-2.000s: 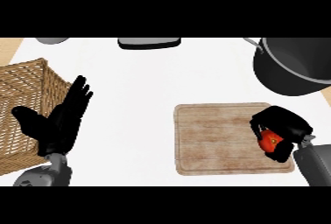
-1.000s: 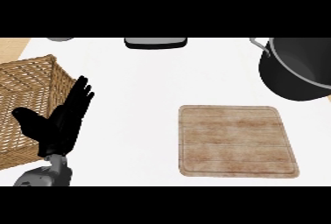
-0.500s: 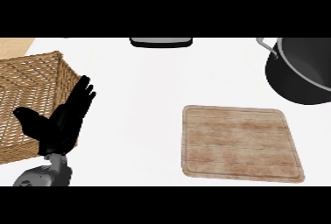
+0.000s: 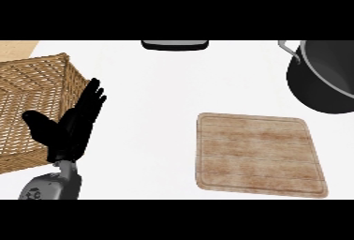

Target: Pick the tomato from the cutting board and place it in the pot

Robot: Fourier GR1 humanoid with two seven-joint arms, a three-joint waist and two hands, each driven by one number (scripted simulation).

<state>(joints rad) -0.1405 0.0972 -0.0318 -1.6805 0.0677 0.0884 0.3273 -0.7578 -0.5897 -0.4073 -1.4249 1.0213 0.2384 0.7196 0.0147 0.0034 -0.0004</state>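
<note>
The left hand (image 4: pixel 66 133) rests open and holds nothing beside the wicker basket (image 4: pixel 34 93), seemingly parked clear of the work, while no tomato or right hand shows on the cutting board (image 4: pixel 259 154) or near the pot (image 4: pixel 307 91).

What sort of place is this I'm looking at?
Probably a kitchen counter: a rectangular wooden cutting board, a large dark metal pot and a woven wicker basket all sit on a white countertop.
</note>
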